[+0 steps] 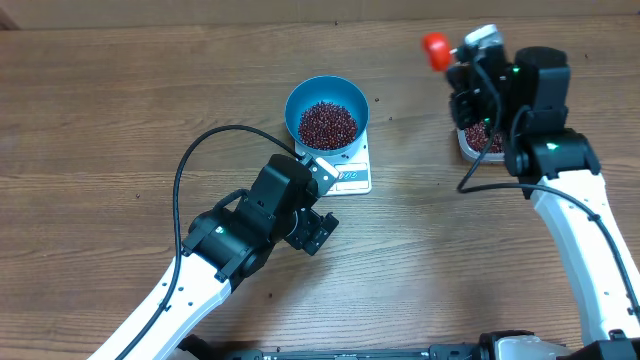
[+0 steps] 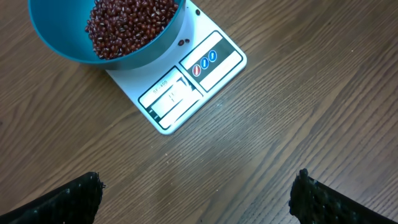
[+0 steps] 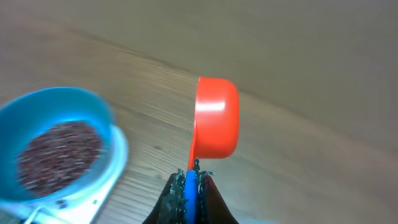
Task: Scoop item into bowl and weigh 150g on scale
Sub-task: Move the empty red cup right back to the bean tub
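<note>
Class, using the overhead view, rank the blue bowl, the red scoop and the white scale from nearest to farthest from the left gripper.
1. scale, just beyond the open left gripper.
2. blue bowl, standing on the scale's far end.
3. red scoop, away at the top right.

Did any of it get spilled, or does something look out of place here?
Yes, slightly. A couple of beans lie loose on the scale, just beside the blue bowl instead of inside it. At least one more lies on the table just off the scale.
</note>
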`<state>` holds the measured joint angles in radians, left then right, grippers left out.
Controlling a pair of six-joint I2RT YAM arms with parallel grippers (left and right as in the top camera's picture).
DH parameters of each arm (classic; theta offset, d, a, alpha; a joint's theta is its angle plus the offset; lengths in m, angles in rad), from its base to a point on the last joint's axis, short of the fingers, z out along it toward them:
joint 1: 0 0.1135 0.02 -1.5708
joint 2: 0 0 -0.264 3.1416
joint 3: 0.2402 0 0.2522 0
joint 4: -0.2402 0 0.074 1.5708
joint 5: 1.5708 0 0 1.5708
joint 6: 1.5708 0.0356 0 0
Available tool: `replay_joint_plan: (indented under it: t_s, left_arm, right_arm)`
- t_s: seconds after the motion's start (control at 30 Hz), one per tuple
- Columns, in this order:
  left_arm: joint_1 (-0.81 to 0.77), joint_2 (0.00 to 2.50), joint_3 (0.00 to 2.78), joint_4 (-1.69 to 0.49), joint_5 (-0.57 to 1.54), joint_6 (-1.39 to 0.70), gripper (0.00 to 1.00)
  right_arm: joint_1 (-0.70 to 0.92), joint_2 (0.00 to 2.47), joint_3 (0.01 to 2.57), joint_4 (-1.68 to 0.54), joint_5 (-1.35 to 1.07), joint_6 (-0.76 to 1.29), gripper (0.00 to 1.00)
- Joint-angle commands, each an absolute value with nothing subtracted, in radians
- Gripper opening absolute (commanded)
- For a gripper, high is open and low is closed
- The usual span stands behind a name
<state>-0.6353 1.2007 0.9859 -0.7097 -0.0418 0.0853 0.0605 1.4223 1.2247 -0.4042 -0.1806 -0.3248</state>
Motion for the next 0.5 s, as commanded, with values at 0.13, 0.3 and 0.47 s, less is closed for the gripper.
replay_joint_plan:
  t_s: [0.13,0.3,0.47]
  left_arm:
    - [-0.635,1.208,0.984,-0.706,-0.049,0.097,0.99]
    - [-0.635,1.208,0.984,-0.706,-0.049,0.097,0.99]
    - [-0.635,1.208,0.984,-0.706,-0.049,0.097,0.99]
  right_arm:
    - [-0.058,1.399,1.252,-0.518,0.010,-0.105,0.03]
    - [-0.114,1.401,1.251,-0.662,0.007,-0.022,0.03]
    - [-0.119,1.401,1.251,-0.757,0.007,-0.022,0.04]
